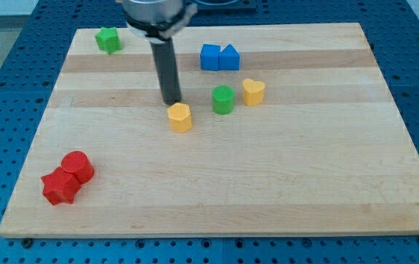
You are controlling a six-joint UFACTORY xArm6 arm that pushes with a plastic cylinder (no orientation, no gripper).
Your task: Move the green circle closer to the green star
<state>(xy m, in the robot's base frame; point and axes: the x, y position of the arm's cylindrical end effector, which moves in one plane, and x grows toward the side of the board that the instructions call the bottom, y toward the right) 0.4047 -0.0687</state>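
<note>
The green circle (223, 99) stands near the board's middle, toward the view's top. The green star (108, 39) sits at the view's top left corner of the board, far from the circle. My tip (171, 100) is down on the board, left of the green circle by about a block's width and just above the yellow hexagon (180, 116). The rod rises from the tip toward the view's top.
A yellow heart (253, 92) sits just right of the green circle. A blue cube (210, 56) and a blue triangle (229, 57) touch each other above it. A red cylinder (78, 166) and a red star (60, 186) sit at the bottom left.
</note>
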